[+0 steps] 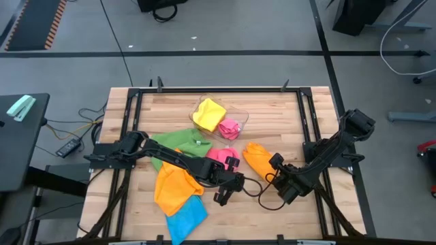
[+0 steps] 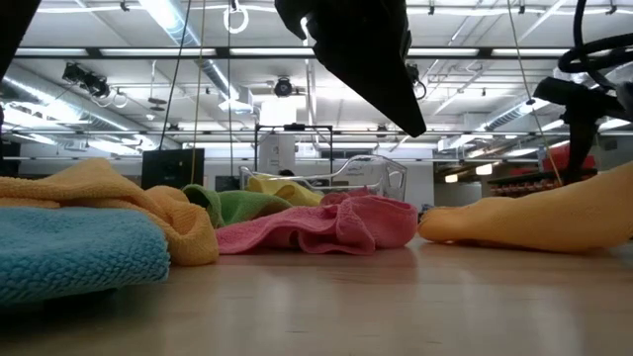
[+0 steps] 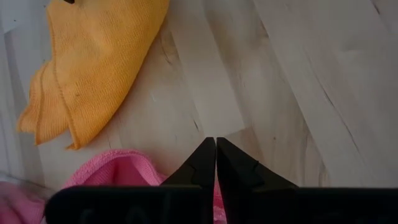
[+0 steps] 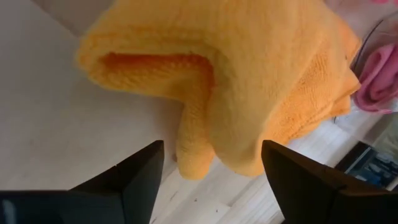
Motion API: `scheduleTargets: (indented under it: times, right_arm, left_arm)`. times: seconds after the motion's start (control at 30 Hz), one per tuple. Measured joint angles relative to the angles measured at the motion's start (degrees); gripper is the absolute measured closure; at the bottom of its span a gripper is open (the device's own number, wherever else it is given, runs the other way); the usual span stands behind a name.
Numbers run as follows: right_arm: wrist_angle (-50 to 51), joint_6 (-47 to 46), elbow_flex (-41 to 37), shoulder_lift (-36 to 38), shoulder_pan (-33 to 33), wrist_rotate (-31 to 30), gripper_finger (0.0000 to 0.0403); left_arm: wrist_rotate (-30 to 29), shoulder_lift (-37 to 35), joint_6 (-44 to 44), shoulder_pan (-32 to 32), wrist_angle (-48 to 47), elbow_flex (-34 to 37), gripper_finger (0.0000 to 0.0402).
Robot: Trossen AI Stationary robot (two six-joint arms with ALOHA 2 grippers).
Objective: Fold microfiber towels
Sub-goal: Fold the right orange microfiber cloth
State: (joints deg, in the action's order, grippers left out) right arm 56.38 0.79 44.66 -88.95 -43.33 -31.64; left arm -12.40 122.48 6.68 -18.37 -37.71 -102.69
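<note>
Judging by how the cloths lie, the folding is barely begun. Taking the clear tray point(image 1: 240, 117) at the table's far side as landmark: a yellow towel point(image 1: 208, 113) and a pink towel point(image 1: 230, 127) sit bunched inside it. Just in front of the tray lies a crumpled green towel point(image 1: 178, 141), with a second pink towel point(image 1: 222, 156) beside it, loosely heaped. Nearer the front edge, well away from the tray, an orange towel point(image 1: 175, 188) lies rumpled and overlaps a blue towel point(image 1: 186, 216). Another orange towel point(image 1: 259, 158), in front of the tray toward the right arm, is the only one that looks doubled over, a thick soft roll with a loose corner hanging out; it seems partly folded at best. All the rest still need folding.

The right gripper point(image 4: 208, 165) hovers over that orange roll, jaws still open but closing, with the towel's edge between them. The left gripper point(image 3: 216, 152) hangs over bare wood beside the heaped pink towel, its jaws pressed together, holding nothing.
</note>
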Motion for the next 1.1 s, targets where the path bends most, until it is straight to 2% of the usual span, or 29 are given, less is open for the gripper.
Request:
scheduleTargets:
  times: [0.13, 0.27, 0.37, 0.5, 0.57, 0.67, 0.77, 0.83, 0.97, 1.1]
  right_arm:
    - [-0.5, 1.5, -0.1, -0.2, 0.1, -1.4, 0.0152]
    - [-6.4, 4.5, -1.6, -0.2, 0.8, -0.9, 0.0198]
    - [-10.1, 3.9, -3.1, -0.2, 2.2, 0.6, 0.0254]
    - [-8.8, -1.7, -2.2, 1.2, 4.5, 4.1, 0.0357]
    - [-8.0, -3.7, -0.7, 3.1, 5.4, 7.4, 0.0388]
    - [-7.3, -8.9, 2.3, 7.1, 7.3, 12.3, 0.0389]
    - [-3.0, -18.6, 8.0, 11.6, 9.9, 16.2, 0.0389]
    - [0.9, -26.0, 12.5, 14.4, 11.8, 21.2, 0.0389]
    - [1.5, -40.9, 19.5, 19.9, 13.2, 31.8, 0.0389]
    - [1.7, -48.3, 24.1, 22.8, 13.2, 36.9, 0.0389]
  left_arm:
    - [0.0, 0.0, 0.0, 0.0, 0.0, 0.0, 0.0383]
    - [0.0, 0.0, 0.0, 0.0, 0.0, 0.0, 0.0387]
    - [0.0, 0.0, 0.0, -0.1, 0.0, 0.0, 0.0386]
    - [0.0, 0.0, 0.0, -0.7, -0.7, 0.0, 0.0379]
    - [0.0, -0.2, 0.0, -1.2, -1.6, 0.0, 0.0378]
    - [0.0, -1.2, 0.6, -1.9, -2.1, 0.0, 0.0381]
    - [0.1, -2.5, 2.1, -2.3, -2.1, -0.1, 0.0387]
    - [0.0, -3.4, 2.7, -2.5, -3.0, -0.1, 0.0390]
    - [-0.2, -5.5, 3.0, -2.8, -5.3, -0.1, 0.0388]
    - [-0.3, -6.7, 3.0, -2.9, -6.6, -0.1, 0.0377]
